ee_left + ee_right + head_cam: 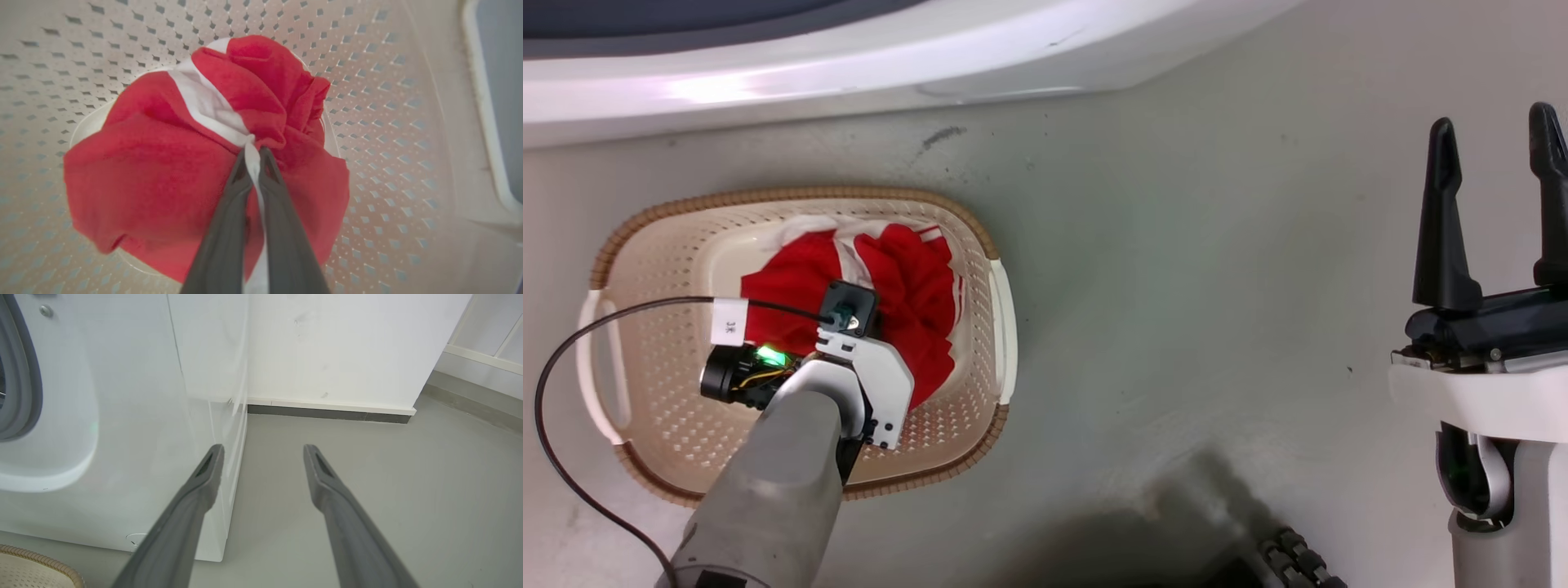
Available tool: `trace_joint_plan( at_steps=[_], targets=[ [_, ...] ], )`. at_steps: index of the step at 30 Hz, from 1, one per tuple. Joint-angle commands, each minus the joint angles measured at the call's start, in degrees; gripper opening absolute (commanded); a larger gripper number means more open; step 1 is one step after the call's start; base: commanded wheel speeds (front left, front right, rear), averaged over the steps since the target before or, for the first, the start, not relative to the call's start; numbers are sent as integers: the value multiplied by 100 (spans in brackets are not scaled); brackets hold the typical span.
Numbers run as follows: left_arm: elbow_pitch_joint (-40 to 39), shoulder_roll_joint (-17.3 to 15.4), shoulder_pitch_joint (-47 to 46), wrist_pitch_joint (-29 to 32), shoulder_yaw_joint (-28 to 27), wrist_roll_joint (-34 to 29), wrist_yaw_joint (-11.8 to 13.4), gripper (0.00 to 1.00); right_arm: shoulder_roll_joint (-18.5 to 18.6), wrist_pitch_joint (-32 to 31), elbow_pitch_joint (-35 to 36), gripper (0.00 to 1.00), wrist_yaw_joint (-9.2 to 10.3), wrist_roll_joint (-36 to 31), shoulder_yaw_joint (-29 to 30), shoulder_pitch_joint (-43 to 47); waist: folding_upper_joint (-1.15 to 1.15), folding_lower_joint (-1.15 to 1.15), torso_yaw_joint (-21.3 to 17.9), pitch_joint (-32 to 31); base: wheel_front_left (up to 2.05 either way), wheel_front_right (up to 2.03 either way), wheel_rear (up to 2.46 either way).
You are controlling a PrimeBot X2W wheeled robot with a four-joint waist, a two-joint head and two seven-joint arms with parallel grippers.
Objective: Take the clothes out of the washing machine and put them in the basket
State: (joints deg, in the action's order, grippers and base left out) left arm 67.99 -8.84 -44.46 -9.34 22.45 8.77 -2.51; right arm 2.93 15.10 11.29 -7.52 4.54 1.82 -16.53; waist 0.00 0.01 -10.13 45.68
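Left pincer point(254, 154) clamped on clothes point(163, 171): bunched red, white trim, in basket point(408, 122); right pincer point(263, 451) apart.

clothes point(915, 286) in basket point(980, 237), before washing machine point(849, 73).

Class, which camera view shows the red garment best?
The left wrist view: the red garment looms large, its white trim pinched in the left pincer. The head view shows it in the basket, partly behind the left arm. The right wrist view faces the washing machine instead.

left tool point(254, 152): fingers pinched together | right tool point(1493, 118): fingers spread apart
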Motion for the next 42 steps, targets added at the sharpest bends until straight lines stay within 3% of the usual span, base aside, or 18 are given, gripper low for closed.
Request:
trace_joint_plan(
  at_steps=[1, 4, 5, 6, 10, 19, 33, 42],
  targets=[
    [175, -17, -156, 75, 41, -41, 29, 0, -10, 10, 36, 100, 6, 32, 3, -106, 0, -1, -109, 183, 0, 0, 0],
    [385, 21, -212, 255, 109, -54, 40, 0, -10, 10, 27, 100, 6, 52, 8, -150, 0, -1, -130, 240, 0, 0, 0],
    [417, 28, -223, 277, 106, -31, 43, 38, -10, 10, 16, 100, 6, 55, 3, -144, 0, -1, -137, 246, 0, 0, 0],
    [431, 28, -239, 220, 123, -44, 54, 100, -10, 10, 6, 100, 6, 60, 5, -137, 0, -1, -144, 243, 0, 0, 0],
    [508, 81, -136, 169, 151, 16, -28, 100, -9, 9, -57, 100, 6, 59, 44, -113, 0, -1, -113, 76, 0, 0, 0],
    [203, 225, 334, -574, -62, 328, 94, 100, -9, 10, -198, 100, 6, -28, 83, 256, 0, -1, 107, -934, 0, 0, 0],
    [-3459, 185, 2410, -585, -920, 123, 583, 100, -7, 10, -353, 100, 6, -255, 2, 1047, 0, -1, 529, -2515, 0, 0, 0],
    [-5276, 409, 3432, -585, -1600, -99, 724, 100, -7, 9, -406, 100, 6, -265, -30, 1417, 0, -1, 657, -3252, 0, 0, 0]
  ],
)
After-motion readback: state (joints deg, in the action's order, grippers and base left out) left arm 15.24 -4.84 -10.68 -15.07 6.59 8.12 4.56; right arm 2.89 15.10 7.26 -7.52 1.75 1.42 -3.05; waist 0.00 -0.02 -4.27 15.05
